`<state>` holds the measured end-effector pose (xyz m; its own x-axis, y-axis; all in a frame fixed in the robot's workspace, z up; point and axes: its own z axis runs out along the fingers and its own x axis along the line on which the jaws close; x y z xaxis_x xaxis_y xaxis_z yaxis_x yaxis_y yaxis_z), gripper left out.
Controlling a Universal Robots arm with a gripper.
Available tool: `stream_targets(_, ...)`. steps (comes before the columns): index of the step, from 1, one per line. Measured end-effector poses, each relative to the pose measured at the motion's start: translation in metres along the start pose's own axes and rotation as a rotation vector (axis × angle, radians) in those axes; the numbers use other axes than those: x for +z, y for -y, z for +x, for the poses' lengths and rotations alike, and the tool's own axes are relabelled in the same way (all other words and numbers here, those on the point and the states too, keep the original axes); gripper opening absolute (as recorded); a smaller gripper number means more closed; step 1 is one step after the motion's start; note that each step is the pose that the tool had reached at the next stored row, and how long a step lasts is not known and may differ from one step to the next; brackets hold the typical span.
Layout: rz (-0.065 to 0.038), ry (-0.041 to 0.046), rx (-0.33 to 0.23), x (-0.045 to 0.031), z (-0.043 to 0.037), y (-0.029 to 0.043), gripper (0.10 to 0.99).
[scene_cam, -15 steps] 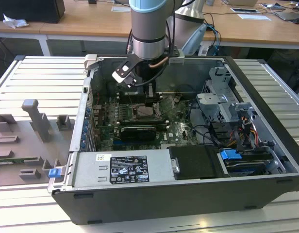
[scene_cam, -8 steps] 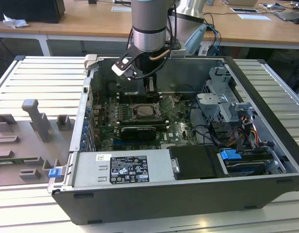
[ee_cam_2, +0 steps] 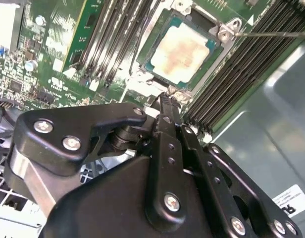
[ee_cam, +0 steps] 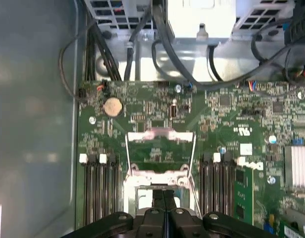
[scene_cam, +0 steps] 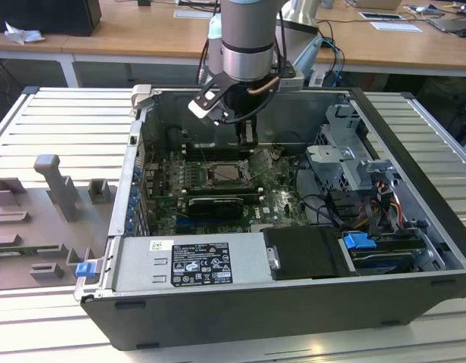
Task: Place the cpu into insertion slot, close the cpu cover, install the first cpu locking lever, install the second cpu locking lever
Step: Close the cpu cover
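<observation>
The cpu (ee_cam_2: 184, 52) lies flat in the insertion slot (ee_cam_2: 142, 63), pale face up, and the silver cpu cover (ee_cam_2: 151, 87) appears to be swung open beside it. At the slot's corner the claw (ee_cam_2: 165, 101) is pinched narrow, holding nothing. Green board (ee_cam_2: 48, 59) surrounds them inside a black case (scene_cam: 293, 318) on the slatted surface (scene_cam: 51, 121). The case's white label (scene_cam: 199, 262) is too small to read.

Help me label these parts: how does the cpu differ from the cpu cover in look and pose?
The cpu is a solid square with a pale silver-beige face; the cpu cover is a thin silver frame around a large window. The cpu lies flat in the insertion slot; the cpu cover is swung open, green board showing through it. Both are square.
</observation>
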<state>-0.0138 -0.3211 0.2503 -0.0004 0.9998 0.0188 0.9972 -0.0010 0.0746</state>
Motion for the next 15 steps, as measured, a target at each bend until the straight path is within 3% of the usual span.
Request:
stream_targets(6,0.0,0.0103,-0.001,-0.0071,0.001,-0.0018,0.106)
stream_targets(7,0.0,0.0122,-0.001,-0.0067,0.001,-0.0061,0.106)
stream_targets(9,0.0,0.0126,-0.001,-0.0056,0.0009,-0.0234,0.106)
stream_targets(10,0.001,0.0127,-0.001,-0.0052,0.0009,-0.0285,0.106)
stream_targets(15,0.002,0.0126,-0.001,-0.013,0.0011,-0.0315,0.106)
